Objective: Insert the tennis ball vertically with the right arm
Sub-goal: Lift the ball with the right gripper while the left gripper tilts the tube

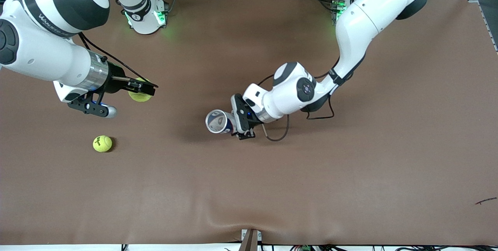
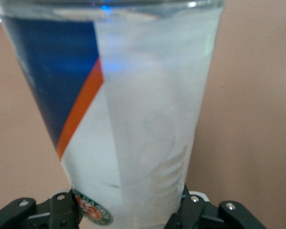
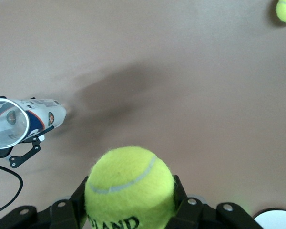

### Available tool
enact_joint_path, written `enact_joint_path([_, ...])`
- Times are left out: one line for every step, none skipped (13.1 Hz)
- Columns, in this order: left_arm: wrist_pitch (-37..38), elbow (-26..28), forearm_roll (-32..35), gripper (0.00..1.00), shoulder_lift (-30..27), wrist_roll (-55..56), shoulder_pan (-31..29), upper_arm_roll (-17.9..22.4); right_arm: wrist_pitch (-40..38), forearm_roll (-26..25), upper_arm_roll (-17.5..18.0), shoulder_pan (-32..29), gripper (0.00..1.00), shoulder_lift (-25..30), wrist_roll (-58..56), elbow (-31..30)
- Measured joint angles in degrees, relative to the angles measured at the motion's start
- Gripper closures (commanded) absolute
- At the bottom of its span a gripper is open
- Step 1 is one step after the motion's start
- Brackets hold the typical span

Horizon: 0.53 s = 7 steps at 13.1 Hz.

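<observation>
The brown counter (image 1: pixel 272 188) spreads wide under both arms. The right arm (image 1: pixel 46 48), from its base at the top of the front view, reaches out high and nearly level over its own end of the counter, wrist turned downward. The left arm (image 1: pixel 350 37) bends down from its base and folds toward the middle of the counter, its forearm nearly horizontal.

The tennis ball can (image 1: pixel 220 121) is a clear plastic tube with a blue, orange and white label. The left gripper (image 1: pixel 243 120) is clamped across its lower body, holding it near the middle of the counter with the open mouth tilted up toward the front camera. It looks light and thin-walled, likely to flex or slip if squeezed hard, so a hold low on the body leaves the mouth free.

The tennis ball (image 3: pixel 129 187) sits pinched between the closed fingers of the right gripper (image 1: pixel 136 89), over the right arm's end of the counter and well apart from the can. Its felt should give good friction and its rubber some spring; a hold across the middle, as here, suits it, leaving the lower half free to enter the tube. For a vertical insertion the wrist would probably need to move over the mouth.

A second tennis ball (image 1: pixel 102 143) lies loose on the counter, farther from the front camera than the held one.
</observation>
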<state>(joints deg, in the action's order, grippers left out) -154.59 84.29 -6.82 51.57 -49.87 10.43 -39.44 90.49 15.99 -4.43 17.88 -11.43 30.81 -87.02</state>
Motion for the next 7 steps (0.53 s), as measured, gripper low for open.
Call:
enact_joint_path([-0.1,0.0,-1.2,0.3,0.2,-1.0,-0.6,-0.3,0.0,-0.1,-0.4,-0.2,0.64,-0.1,0.9,0.1])
enact_joint_path([-0.1,0.0,-3.2,0.3,0.4,-2.5,-1.5,-1.0,0.0,-0.1,-0.9,-0.9,0.64,-0.2,1.4,0.1])
enact_joint_path([0.1,0.0,-5.7,0.3,0.7,-4.5,-2.8,-2.3,-0.2,-0.1,-1.2,-2.0,0.64,-0.3,1.5,0.1])
enact_joint_path([0.8,0.0,-7.7,0.3,1.3,-6.8,-4.4,-3.7,-0.7,-0.1,-1.3,-3.3,0.64,-0.3,1.5,0.1])
enact_joint_path([1.7,0.0,-8.8,0.3,1.7,-8.5,-5.8,-4.5,-1.1,-0.1,-1.4,-4.3,0.65,-0.3,1.5,0.1])
enact_joint_path([2.3,0.0,-9.4,0.3,2.1,-9.6,-6.9,-5.1,-1.2,-0.1,-1.4,-4.9,0.65,-0.3,1.6,0.1])
enact_joint_path([2.8,0.0,-10.5,0.3,2.4,-11.1,-8.1,-5.8,-1.2,-0.1,-1.4,-5.3,0.65,-0.3,1.8,0.2])
